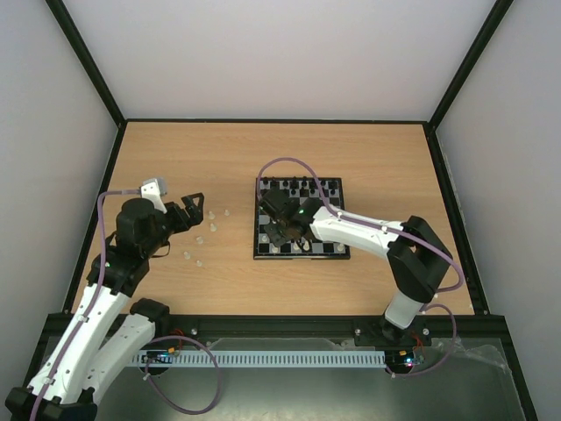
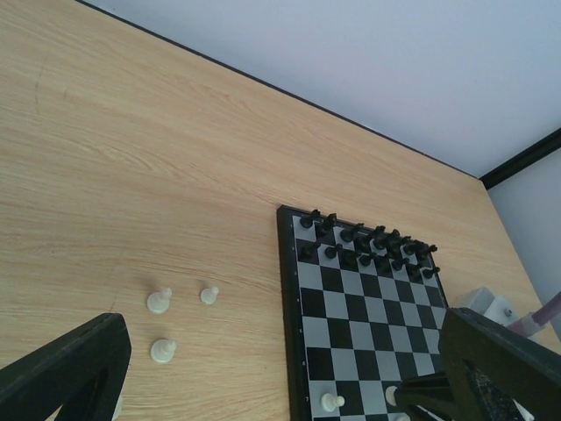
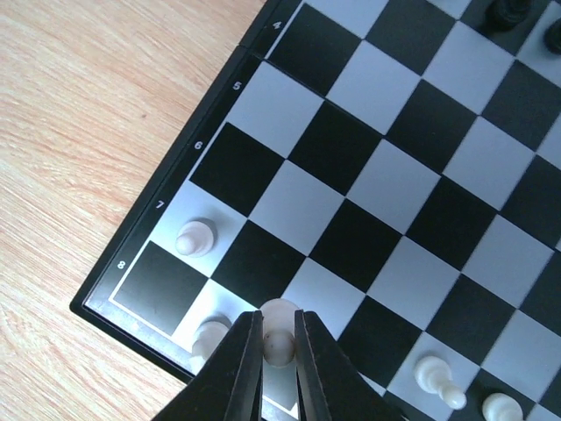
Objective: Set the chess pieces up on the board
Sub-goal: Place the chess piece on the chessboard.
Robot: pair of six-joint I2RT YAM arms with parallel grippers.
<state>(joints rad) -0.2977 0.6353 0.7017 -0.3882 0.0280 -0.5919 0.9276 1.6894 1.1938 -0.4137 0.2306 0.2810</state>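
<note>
Fingers (image 3: 254, 344) at right pinch a white chess piece (image 3: 279, 317).

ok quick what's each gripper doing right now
left gripper: open, holding nothing.
right gripper: closed on a white chess piece, low over the board.

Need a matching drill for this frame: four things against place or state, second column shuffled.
1. left tool
2. right tool
3. black pieces
4. loose white pieces

A. on the table, left of the board
B. shut on a white piece, over the board
C. open, above the table
D. two rows along the board's far edge

Pairs: 1-C, 2-B, 3-D, 4-A
</note>
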